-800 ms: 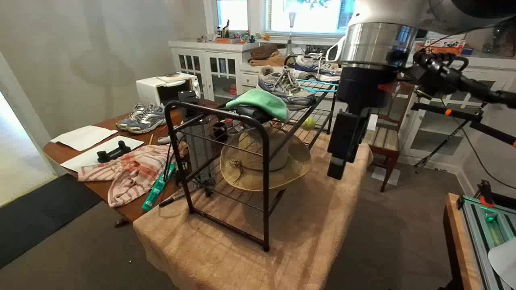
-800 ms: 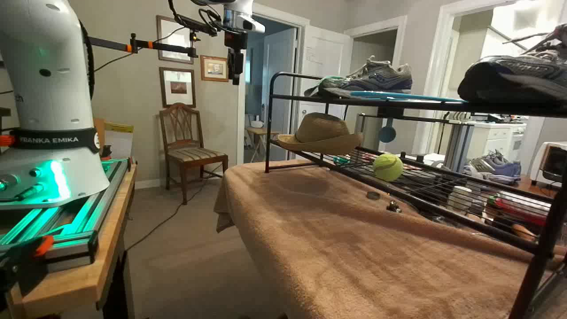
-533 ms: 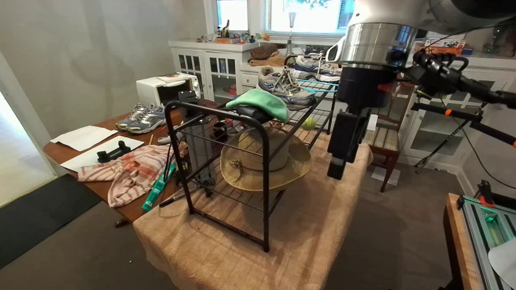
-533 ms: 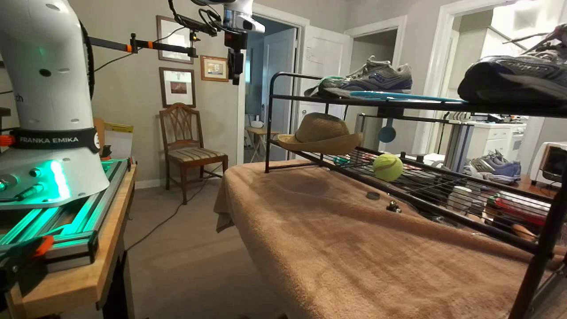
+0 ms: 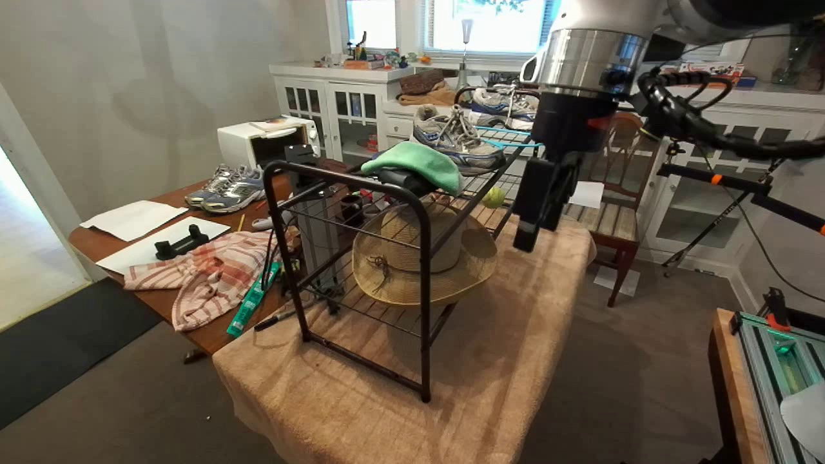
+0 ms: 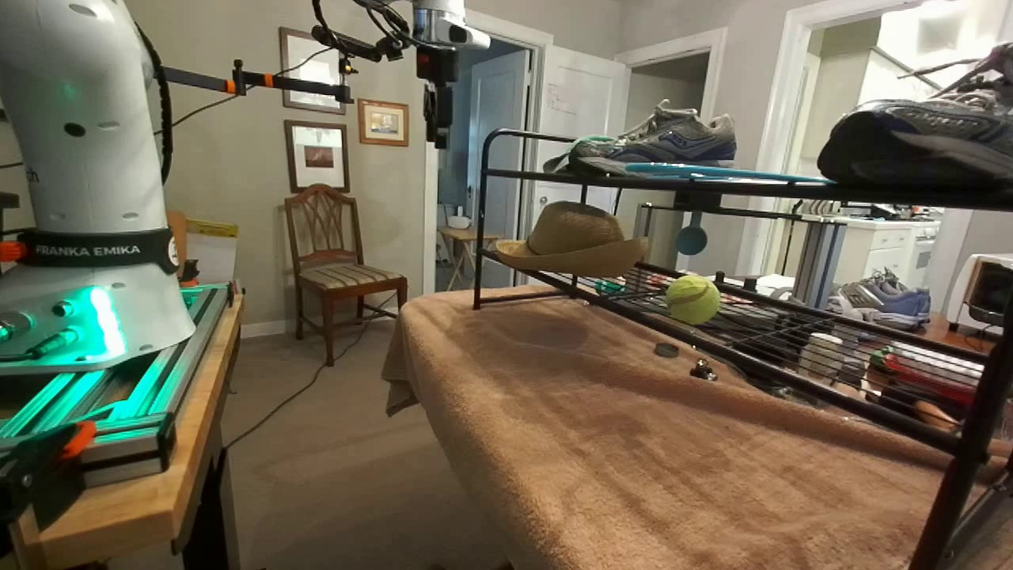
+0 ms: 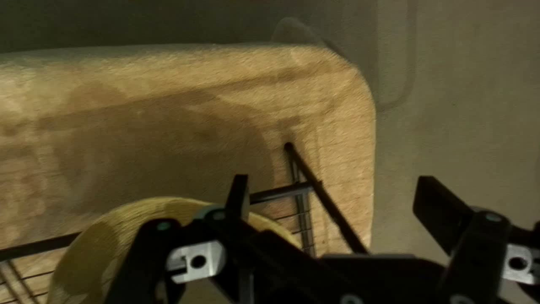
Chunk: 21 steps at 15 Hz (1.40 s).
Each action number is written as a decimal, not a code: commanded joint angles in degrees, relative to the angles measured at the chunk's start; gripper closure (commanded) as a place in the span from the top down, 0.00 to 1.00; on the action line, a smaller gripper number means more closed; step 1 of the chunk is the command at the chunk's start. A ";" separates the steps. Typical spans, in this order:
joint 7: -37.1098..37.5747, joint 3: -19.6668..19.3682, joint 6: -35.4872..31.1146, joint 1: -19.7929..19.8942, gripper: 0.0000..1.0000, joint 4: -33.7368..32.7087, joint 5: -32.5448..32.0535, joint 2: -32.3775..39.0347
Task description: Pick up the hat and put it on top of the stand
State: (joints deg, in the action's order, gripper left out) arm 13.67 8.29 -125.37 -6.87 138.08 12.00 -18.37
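Observation:
The hat, a tan straw sun hat with a wide brim, sits on the lower wire shelf inside the near end of the stand; it also shows in an exterior view. In the wrist view its brim lies at the lower left, partly hidden by my fingers. The stand, a black metal wire rack, stands on the cloth-covered table; its bar also shows in the wrist view. My gripper hangs beside the stand, apart from the hat. In the wrist view the gripper is open with nothing between its fingers.
On the stand's top shelf lie a green cap, grey sneakers and a blue flat thing. A tennis ball rests on the lower shelf. The table has a tan cloth. A wooden chair stands beyond.
My gripper has moved up and left in an exterior view and slightly to the right in an exterior view. The hat and the stand have not moved.

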 commanded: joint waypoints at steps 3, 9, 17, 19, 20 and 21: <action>-4.98 -7.92 1.55 7.98 1.00 -3.10 -6.69 1.16; -22.87 -14.76 2.05 10.47 1.00 -2.54 -8.75 3.11; -27.52 -14.63 -13.72 10.80 1.00 0.18 -13.50 10.28; -26.90 -14.37 -20.17 10.88 1.00 0.96 -13.57 12.70; -26.29 -14.09 -21.92 10.77 1.00 1.37 -13.49 13.68; -26.81 -13.87 -24.03 10.53 1.00 1.76 -13.16 14.75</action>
State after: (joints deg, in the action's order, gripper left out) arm -13.54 -6.21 -143.73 3.94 138.77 -0.37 -6.67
